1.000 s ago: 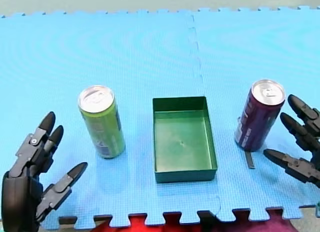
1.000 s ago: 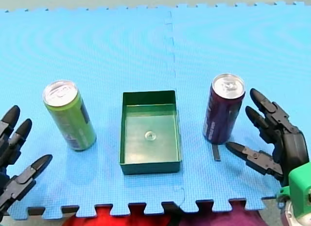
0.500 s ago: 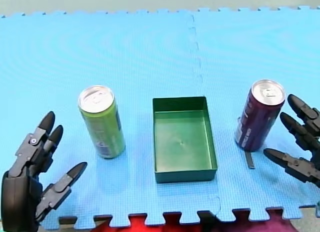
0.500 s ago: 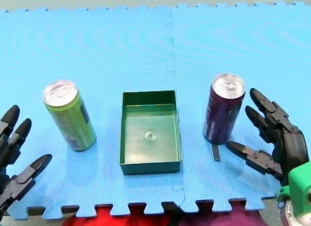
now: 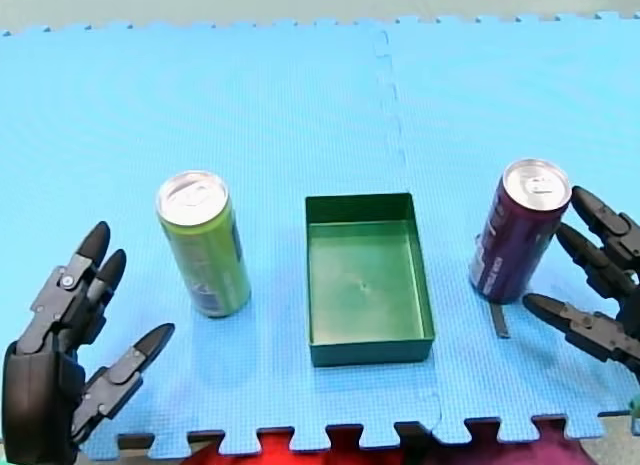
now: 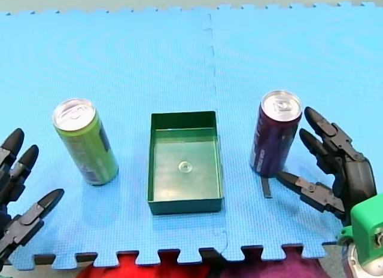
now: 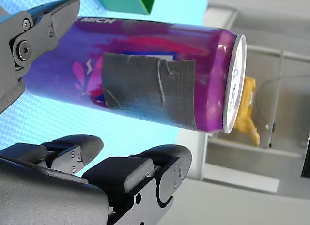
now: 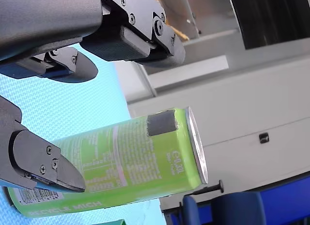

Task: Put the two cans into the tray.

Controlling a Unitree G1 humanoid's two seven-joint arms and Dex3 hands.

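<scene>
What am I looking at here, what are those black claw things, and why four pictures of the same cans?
This is a humanoid robot with two three-fingered hands. Two pictures come from cameras in its head, looking down at a blue foam mat. The other two come from cameras at its wrists, each looking past black fingers at a can. On the mat, left to right, stand a green can, a dark green tray with no can in it, and a purple can. The left hand is open near the mat's front edge, apart from the green can. The right hand is open close beside the purple can. Nothing is held.
</scene>
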